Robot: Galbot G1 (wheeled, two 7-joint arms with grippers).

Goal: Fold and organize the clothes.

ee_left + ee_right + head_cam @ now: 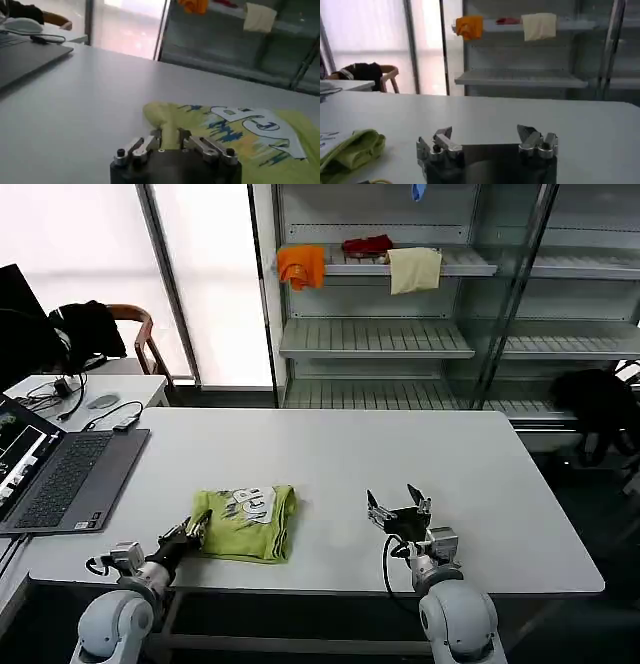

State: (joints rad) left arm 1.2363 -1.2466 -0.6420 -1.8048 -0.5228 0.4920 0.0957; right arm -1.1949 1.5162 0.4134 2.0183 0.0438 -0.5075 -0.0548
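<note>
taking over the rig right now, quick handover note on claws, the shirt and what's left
Left claw: low at the near-left edge of the T-shirt, fingers closed on a fold of the cloth.
Right claw: open, holding nothing, over the white table to the right of the shirt, apart from it.
T-shirt: lime green, folded into a compact bundle near the table's front edge, printed lettering facing up.
Done: the main folds appear made.
Left: probably release, tidy the edges and set the bundle straight.

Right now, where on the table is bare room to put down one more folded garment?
The widest bare patch of the table lies beyond and right of the right gripper. Another lies between T-shirt and far edge. The left is crowded: laptop, and left gripper at the shirt's corner.
</note>
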